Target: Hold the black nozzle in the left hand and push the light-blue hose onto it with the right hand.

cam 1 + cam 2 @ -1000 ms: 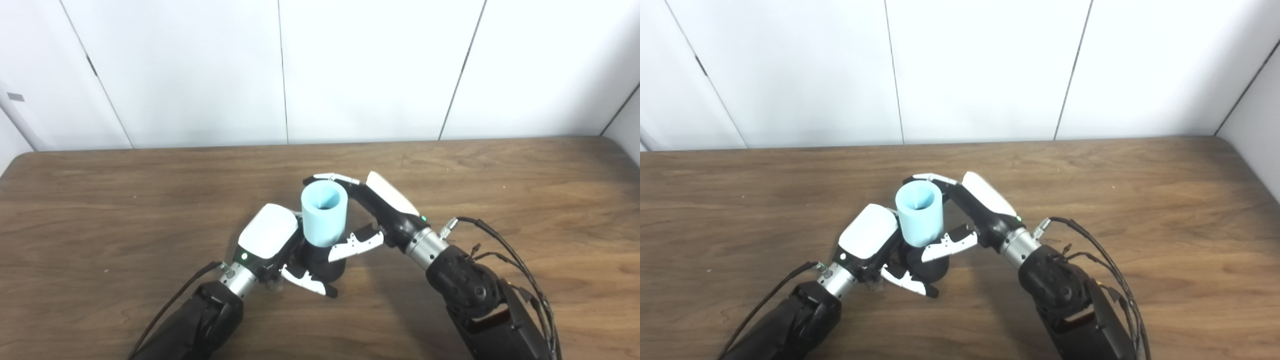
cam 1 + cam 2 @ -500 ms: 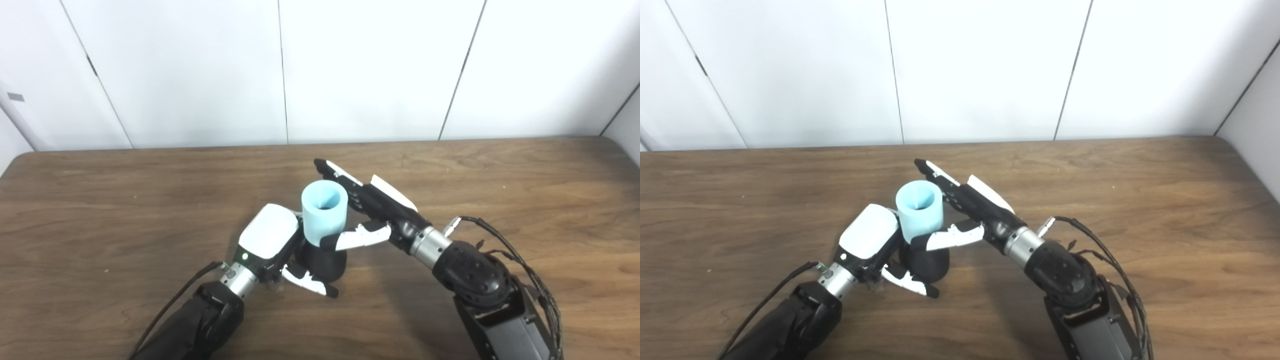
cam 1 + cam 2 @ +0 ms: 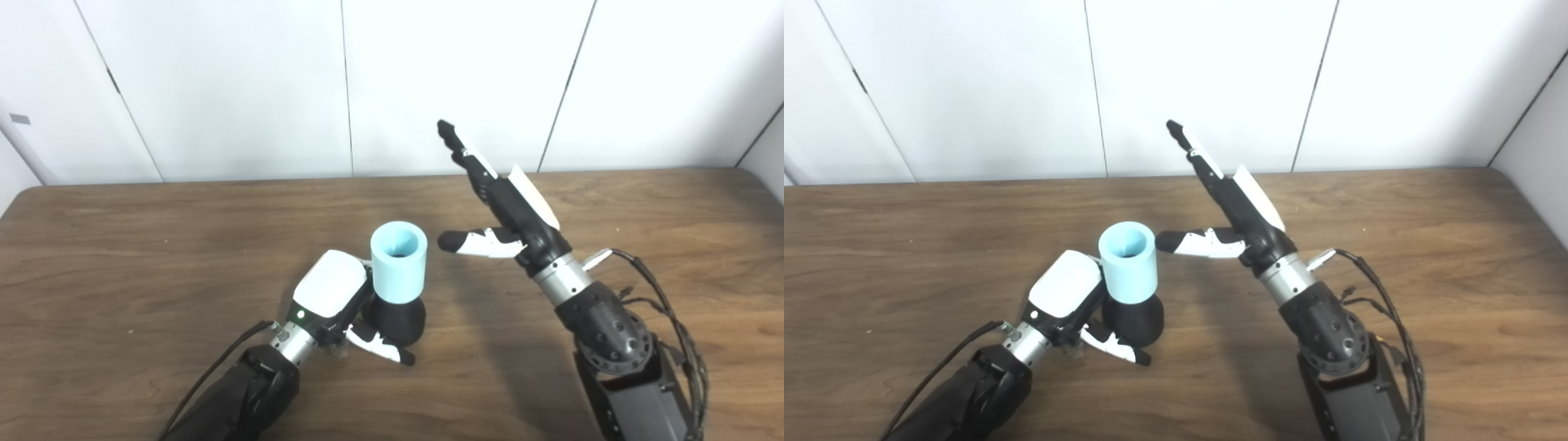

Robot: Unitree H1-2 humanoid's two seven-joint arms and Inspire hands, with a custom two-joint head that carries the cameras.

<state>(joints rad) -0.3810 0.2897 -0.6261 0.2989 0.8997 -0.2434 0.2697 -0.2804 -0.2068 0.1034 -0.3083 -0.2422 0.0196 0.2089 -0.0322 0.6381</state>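
A black rounded nozzle (image 3: 395, 320) stands on the wooden table, and my left hand (image 3: 334, 294) is shut on it from the left, thumb reaching under its front. A short light-blue hose (image 3: 398, 261) sits upright on top of the nozzle, its open end facing up. My right hand (image 3: 499, 202) is open, lifted up and to the right of the hose, fingers stretched toward the back wall and thumb pointing left. It touches neither hose nor nozzle.
The brown table (image 3: 122, 245) runs across the whole view, with a white panelled wall (image 3: 245, 92) behind it. Cables (image 3: 661, 306) hang off my right forearm.
My right hand let go of the light-blue hose, spread its fingers and rose up and to the right. The hose stays on the nozzle; my left hand has not moved.
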